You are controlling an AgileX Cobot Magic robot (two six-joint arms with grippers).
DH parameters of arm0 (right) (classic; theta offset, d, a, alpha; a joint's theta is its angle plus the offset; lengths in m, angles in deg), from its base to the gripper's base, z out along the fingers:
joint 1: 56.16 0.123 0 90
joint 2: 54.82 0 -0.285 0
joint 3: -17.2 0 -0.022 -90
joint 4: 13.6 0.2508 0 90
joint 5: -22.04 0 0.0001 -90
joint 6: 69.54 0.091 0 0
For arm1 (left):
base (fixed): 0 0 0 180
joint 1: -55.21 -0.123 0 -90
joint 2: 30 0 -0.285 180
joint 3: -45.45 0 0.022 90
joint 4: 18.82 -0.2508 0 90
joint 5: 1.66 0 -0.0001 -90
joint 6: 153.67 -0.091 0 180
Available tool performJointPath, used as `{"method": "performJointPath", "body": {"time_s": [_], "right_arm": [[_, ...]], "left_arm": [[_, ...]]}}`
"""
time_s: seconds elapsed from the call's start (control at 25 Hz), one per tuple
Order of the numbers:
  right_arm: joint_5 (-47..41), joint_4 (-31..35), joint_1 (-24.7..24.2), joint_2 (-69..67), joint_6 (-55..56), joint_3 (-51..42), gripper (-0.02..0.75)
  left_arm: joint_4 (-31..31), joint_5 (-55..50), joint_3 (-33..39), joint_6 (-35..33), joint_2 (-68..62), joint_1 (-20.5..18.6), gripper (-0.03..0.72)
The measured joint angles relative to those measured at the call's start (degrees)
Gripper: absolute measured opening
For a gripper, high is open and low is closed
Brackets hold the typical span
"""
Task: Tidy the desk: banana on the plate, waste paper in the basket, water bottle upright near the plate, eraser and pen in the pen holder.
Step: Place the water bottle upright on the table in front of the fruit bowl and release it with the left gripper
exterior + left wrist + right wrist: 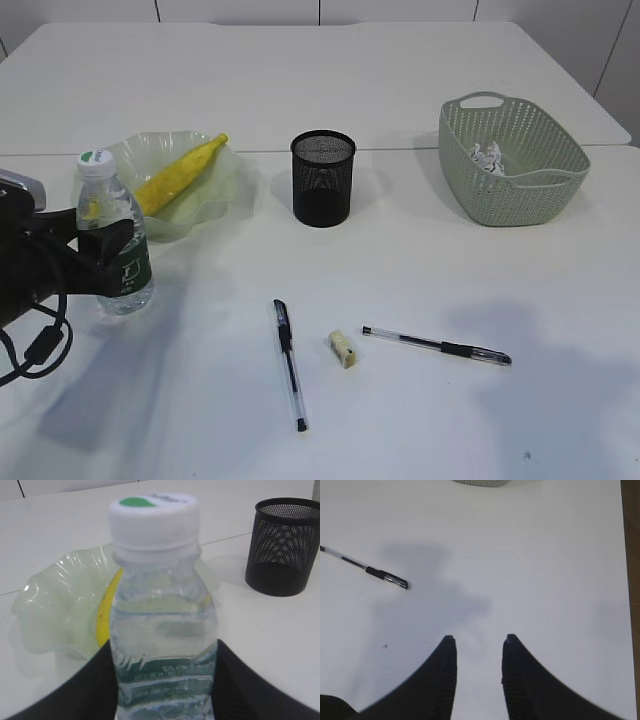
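Left wrist view puts the bottle [162, 630] straight between your left gripper's [162, 680] two black fingers [250, 685], which press against its sides at label height; the jaws are closed on it, holding it upright. From the exterior view you can see the same grip: the left gripper [105, 262] clasps the bottle [115, 235] around its dark green label, the base sits at desk level, just in front of the plate [215, 190]. The bottle is clear, ribbed, holds water, and carries a white cap with a green patch on top.

The plate is pale green and translucent with a ruffled rim, and the banana [180, 172] lies across it, yellow, its tip pointing toward the far right edge of the dish. Right of the plate stands the black mesh holder [323, 178], upright, apart from everything else. Farther right, the sage-green basket [512, 190] has a crumpled white paper [488, 157] inside it near the front left side.

On the bare desk [420, 90] nearer you lie two pens and the eraser [343, 349]. The left pen [289, 364] runs almost front to back; the right pen [437, 345] lies nearly crosswise. The eraser, a small cream block with dark smudges, rests between them, touching neither.

Your right gripper [479, 642] hovers over empty desk with its fingers [445, 680] a narrow gap apart and nothing between them; the right pen [365, 569] lies well off to its left.
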Motion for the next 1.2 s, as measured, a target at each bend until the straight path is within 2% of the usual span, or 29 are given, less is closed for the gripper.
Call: {"method": "performJointPath", "body": {"time_s": [0.88,1.2], "right_arm": [[0.00,0.00,0.00,0.00,0.00,0.00,0.237],[0.00,0.00,0.00,0.00,0.00,0.00,0.236]], "left_arm": [[0.00,-0.25,-0.10,0.00,0.21,0.00,0.354],[0.14,-0.94,-0.10,0.00,0.67,0.00,0.406]]}}
